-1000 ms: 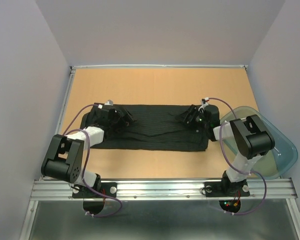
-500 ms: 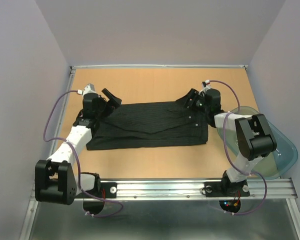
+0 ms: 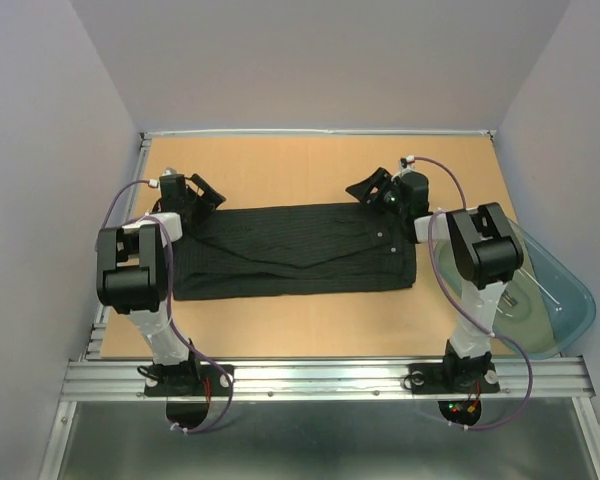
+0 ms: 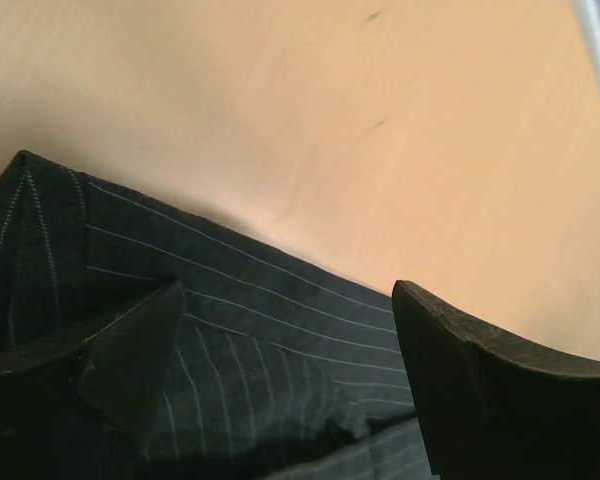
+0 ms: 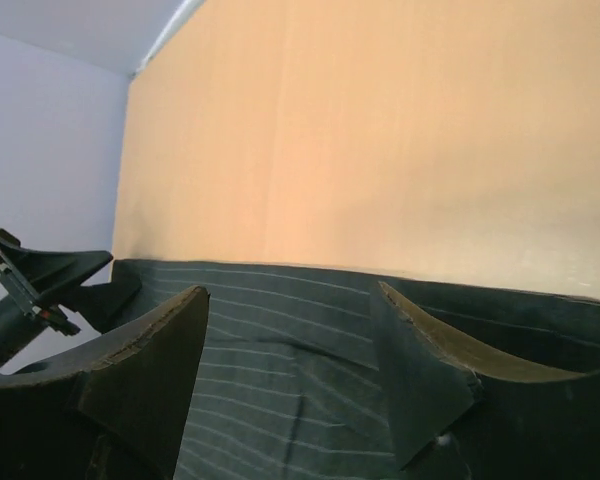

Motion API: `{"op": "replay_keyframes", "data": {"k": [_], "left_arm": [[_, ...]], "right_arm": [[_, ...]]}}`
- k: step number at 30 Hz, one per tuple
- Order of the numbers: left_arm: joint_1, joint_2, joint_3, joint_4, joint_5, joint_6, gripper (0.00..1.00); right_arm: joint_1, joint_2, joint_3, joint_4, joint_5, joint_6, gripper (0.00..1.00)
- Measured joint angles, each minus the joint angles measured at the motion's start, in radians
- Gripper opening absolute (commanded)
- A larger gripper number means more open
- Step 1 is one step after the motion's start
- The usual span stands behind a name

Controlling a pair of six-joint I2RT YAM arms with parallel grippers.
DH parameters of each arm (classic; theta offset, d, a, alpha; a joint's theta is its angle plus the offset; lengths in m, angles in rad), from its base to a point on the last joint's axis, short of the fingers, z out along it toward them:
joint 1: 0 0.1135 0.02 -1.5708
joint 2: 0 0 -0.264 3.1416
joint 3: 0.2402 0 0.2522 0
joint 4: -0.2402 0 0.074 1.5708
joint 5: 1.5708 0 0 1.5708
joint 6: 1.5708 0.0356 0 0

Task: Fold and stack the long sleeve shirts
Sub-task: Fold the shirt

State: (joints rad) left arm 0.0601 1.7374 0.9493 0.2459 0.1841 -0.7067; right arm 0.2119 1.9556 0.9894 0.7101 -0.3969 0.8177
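Near right: a clear tub (image 3: 555, 310) overhangs the table (image 3: 310, 165) corner. Mid-table: one long sleeve shirt (image 3: 295, 255) lies flat as a left-to-right band. The lengthwise folding looks done; crosswise folds remain, and I see no stack. Far edge of the band: left gripper (image 3: 206, 190) over the far left corner, right gripper (image 3: 365, 187) over the far right. Both have jaws spread, holding nothing.
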Motion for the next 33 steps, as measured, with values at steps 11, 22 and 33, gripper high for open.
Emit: {"op": "replay_keyframes", "data": {"k": [11,22,33], "left_arm": [[0.1,0.075,0.007,0.079,0.037,-0.031,0.96],[0.116,-0.04,0.02,-0.058,-0.007,0.016,0.99],[-0.121,-0.489,-0.081,-0.333,-0.318,0.014,0.98]], "right_arm": [[-0.093,0.15,-0.001,0.115,0.042,0.083,0.71],[-0.149,-0.072,-0.016,-0.137,0.051,-0.121,0.72],[0.021,-0.383,0.028,-0.676,0.238,-0.538,0.72]]}}
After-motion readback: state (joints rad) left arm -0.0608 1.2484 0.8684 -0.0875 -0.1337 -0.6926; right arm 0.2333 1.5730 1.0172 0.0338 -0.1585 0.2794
